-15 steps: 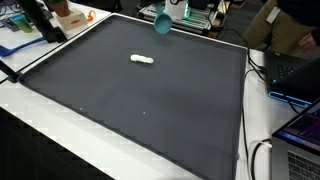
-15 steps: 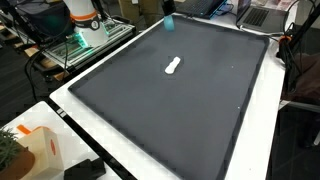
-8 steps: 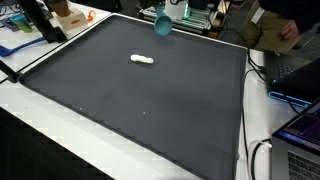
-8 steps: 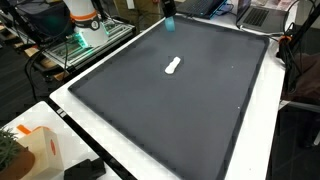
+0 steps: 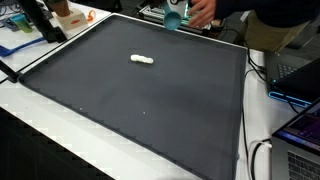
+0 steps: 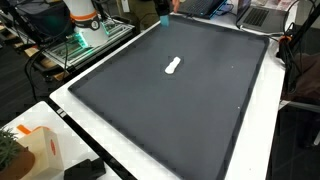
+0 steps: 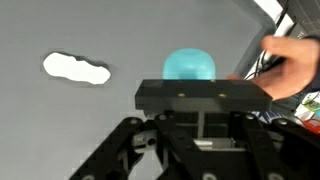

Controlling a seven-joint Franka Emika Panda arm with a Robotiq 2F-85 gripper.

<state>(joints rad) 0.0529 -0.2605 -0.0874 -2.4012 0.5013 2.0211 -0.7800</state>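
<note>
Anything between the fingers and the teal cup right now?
No. A person's hand reaches in at the side of the teal cup and seems to touch it. Nothing on the mat blocks the way; the white piece lies well off to the other side.

Lower half of teal cup hidden behind pincer housing; person's hand cut by right edge.

No legible text or signs
</note>
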